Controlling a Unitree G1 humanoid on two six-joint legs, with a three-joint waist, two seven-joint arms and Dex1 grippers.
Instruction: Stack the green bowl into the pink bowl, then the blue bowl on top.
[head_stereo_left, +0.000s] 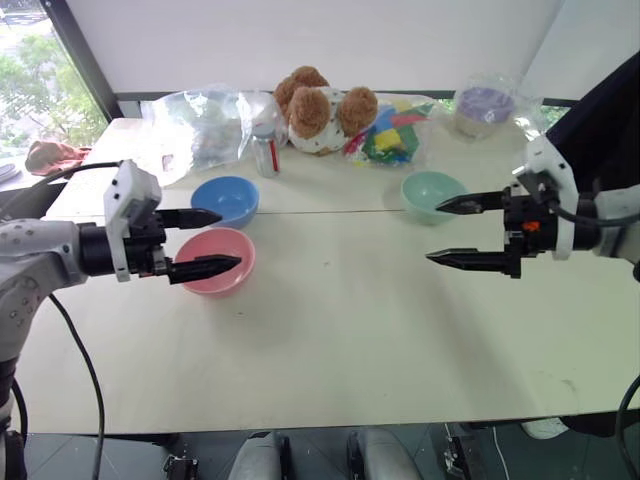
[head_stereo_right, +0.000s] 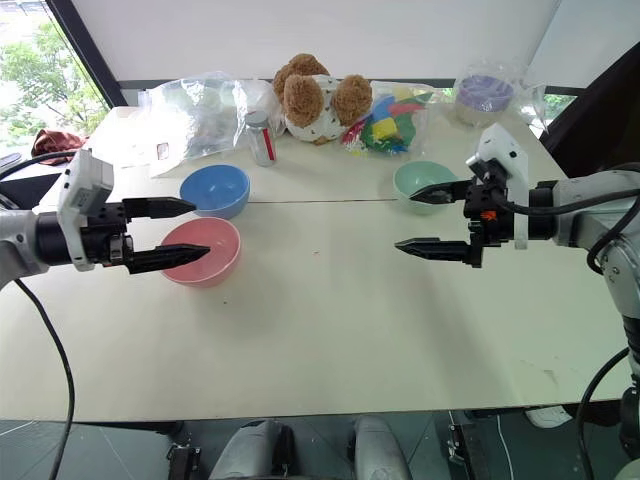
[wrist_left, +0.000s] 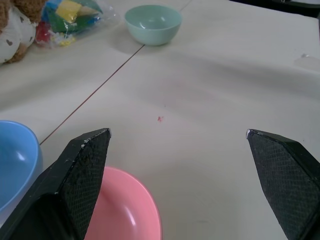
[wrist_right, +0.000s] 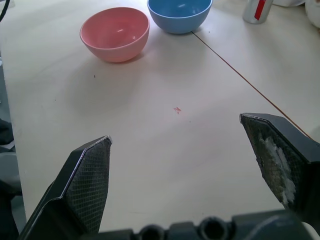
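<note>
- Your left gripper (head_stereo_left: 215, 242) hangs above the table (head_stereo_left: 350, 320) with both black fingers spread wide and nothing between them. It points inward across the surface, which suggests a ready pose and not a grasp.
- Your right gripper (head_stereo_left: 452, 231) mirrors it on the other side, fingers equally wide apart and empty, aimed toward the table's middle.
- The green bowl (head_stereo_left: 433, 195) sits upright on the table near the right gripper, just behind its upper finger in the head views and apparently free of contact. You would judge this the first thing to pick up, and the right arm the nearer one for it.
- The pink bowl (head_stereo_left: 217, 260) rests upright and empty, close under the left gripper's lower finger. As the base of the stack it probably needs no moving.
- The blue bowl (head_stereo_left: 226, 201) stands right behind the pink bowl, the two rims close together; whether they touch you cannot tell.
- The green bowl lies well apart from the pink one, so a carry across the table is called for.
- A teddy bear (head_stereo_left: 318, 108) and plastic bags (head_stereo_left: 200, 128) lie along the far edge, away from the likely path.
</note>
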